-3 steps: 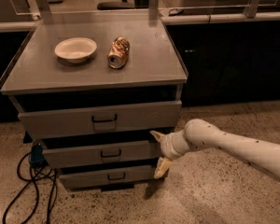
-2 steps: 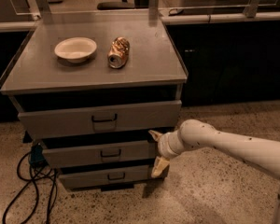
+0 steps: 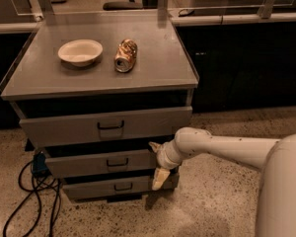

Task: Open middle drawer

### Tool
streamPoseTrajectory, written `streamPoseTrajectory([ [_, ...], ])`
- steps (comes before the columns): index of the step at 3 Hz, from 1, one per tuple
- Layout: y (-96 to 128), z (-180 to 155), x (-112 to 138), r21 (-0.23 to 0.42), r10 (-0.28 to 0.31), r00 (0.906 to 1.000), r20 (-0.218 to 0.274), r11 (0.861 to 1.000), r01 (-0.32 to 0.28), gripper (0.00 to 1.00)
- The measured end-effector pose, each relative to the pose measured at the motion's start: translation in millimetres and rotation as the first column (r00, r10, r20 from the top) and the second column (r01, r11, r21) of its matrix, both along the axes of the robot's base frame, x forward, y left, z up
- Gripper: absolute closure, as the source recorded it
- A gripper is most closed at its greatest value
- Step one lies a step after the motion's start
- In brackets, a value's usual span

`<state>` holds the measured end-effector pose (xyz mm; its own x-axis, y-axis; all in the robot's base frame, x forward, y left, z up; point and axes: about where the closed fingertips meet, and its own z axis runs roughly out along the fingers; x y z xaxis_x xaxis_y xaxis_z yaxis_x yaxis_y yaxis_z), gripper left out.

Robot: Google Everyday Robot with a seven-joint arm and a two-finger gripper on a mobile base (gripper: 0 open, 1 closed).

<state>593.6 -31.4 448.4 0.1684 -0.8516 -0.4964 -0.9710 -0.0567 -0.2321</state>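
Note:
The middle drawer (image 3: 96, 163) is a grey metal front with a small black centre pull (image 3: 117, 163), set between a taller top drawer (image 3: 106, 126) and a slim bottom drawer (image 3: 108, 186). It stands out a little from the cabinet, with a dark gap above it. My gripper (image 3: 157, 163) comes in from the right on a white arm (image 3: 227, 149) and sits at the right end of the middle drawer front. One pale finger (image 3: 160, 178) points down over the bottom drawer's right end, the other shows at the drawer's upper edge.
A white bowl (image 3: 80, 52) and a crushed can (image 3: 126, 55) lie on the cabinet top (image 3: 153, 73). Black cables (image 3: 32, 196) trail on the speckled floor at the lower left. Dark counters run behind and to the right.
The arm and gripper have shifted slightly left along the middle drawer's right end. The drawers look unchanged.

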Motion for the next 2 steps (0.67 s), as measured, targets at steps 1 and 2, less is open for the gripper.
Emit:
streamPoseTrajectory([
  [1, 10, -22, -1, 0.054, -0.003, 0.9995, -0.031, 0.999, 0.005, 0.00],
  [2, 14, -40, -3, 0.163, -0.010, 0.9994, -0.034, 0.987, 0.016, 0.00],
])
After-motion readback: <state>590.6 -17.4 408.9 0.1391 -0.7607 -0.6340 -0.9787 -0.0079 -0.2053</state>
